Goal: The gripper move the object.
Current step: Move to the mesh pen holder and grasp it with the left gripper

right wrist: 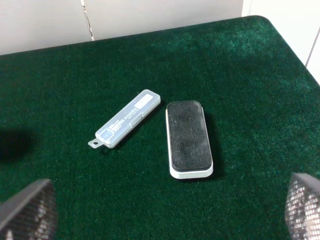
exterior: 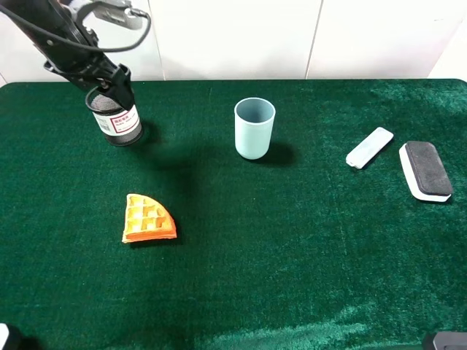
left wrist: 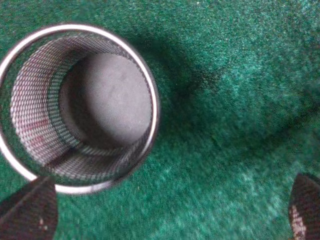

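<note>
The black wire-mesh pen cup (exterior: 118, 120), with a white label in red print, stands upright at the back left of the green cloth. My left gripper (exterior: 115, 82) hangs just over its rim. In the left wrist view I look down into the cup (left wrist: 82, 107). My left gripper (left wrist: 170, 212) is open, and one fingertip (left wrist: 27, 212) is close to the rim's outer edge. The cup is not between the jaws. My right gripper (right wrist: 170, 210) is open and empty above the cloth at the front right.
A light-blue plastic cup (exterior: 254, 128) stands at the back middle. An orange waffle piece (exterior: 148, 219) lies left of centre. A clear plastic case (exterior: 369, 147) and a black-and-white eraser (exterior: 425, 170) lie at the right, and also show in the right wrist view (right wrist: 131, 117), (right wrist: 188, 139).
</note>
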{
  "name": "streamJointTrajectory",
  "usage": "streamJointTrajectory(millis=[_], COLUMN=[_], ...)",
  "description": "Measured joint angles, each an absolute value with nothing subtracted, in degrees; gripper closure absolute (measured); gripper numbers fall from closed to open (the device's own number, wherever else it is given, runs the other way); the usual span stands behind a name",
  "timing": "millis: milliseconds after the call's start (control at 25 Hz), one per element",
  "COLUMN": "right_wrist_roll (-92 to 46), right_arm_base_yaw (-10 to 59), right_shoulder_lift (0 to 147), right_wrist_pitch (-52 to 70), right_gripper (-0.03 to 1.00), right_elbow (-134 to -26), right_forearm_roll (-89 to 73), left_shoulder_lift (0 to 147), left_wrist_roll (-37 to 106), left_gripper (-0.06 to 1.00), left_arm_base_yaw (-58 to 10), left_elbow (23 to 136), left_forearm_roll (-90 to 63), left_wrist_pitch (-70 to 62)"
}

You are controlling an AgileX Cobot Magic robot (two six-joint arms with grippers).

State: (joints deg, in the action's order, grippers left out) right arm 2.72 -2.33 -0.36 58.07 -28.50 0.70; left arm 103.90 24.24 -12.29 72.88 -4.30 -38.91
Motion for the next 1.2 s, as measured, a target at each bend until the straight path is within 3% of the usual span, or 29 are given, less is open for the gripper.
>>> streamJointTrajectory(millis=[720,920,1200], right_wrist_roll=[2.72,2.72,2.72], right_arm_base_yaw=[-2.33,-2.33,-2.33], right_shoulder_lift=[-0.36,-0.36,-0.36], right_wrist_pitch=[58.07,58.07,58.07], right_gripper=[0.27,0.27,0.27], right_elbow=[-28.5,-28.5,-28.5], right_forearm_roll=[0.7,0.64,0.54], left_shoulder_lift=[115.67,116.96,117.3], left_wrist_roll=[27.87,27.94,27.94], left_gripper=[0.05,0.19,0.56], left_arm_base_yaw=[-13.24,-14.02,-14.23], left_elbow=[72.88,72.88,72.88], left_forearm_roll=[-5.12,-6.92,-7.27], left_wrist_pitch=[-25.76,-22.84,-22.0])
